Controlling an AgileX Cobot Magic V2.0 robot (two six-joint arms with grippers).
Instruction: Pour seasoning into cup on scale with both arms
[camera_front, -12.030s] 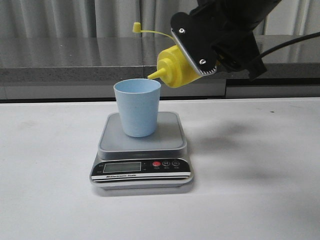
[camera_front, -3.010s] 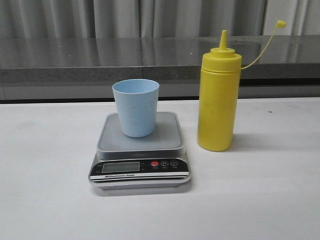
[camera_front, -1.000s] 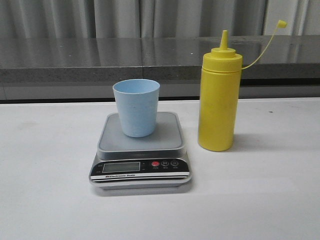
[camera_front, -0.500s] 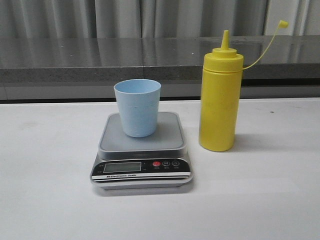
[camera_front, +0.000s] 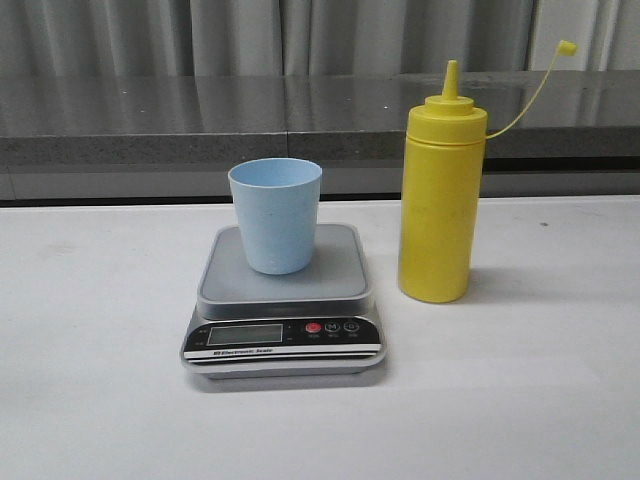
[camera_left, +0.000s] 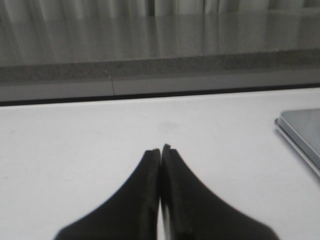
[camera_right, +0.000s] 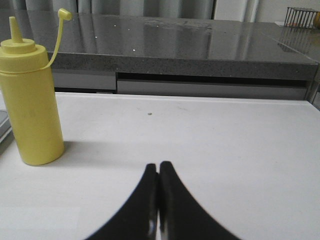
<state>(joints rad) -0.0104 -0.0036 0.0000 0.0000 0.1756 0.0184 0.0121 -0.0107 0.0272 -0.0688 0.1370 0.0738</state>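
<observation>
Frontally, I see the cup (camera_front: 275, 215) standing upright on the square platform of the scale (camera_front: 284, 300), toward its rear left part. Just right of the scale, apart from it, the seasoning (camera_front: 441, 190) stands upright on the white table (camera_front: 100, 380), its nozzle uncovered and its small cap (camera_front: 566, 46) hanging out to the right on the thin tether. Neither arm appears in this view. The scale's display is too small for me to read.

Left wrist view: my left gripper (camera_left: 160, 150) has its two black fingers pressed together, tip against tip, with nothing between them. It points over bare table, and one corner of the scale (camera_left: 300, 132) shows at the picture's edge, well apart from the fingertips.

Right wrist view: my right gripper (camera_right: 158, 167) is likewise closed, finger against finger, holding nothing. The seasoning (camera_right: 30, 105) stands upright on the table, off to one side of the fingers and clear of them, the cap (camera_right: 64, 14) raised on its tether. A grey counter (camera_right: 200, 50) runs behind the table.
</observation>
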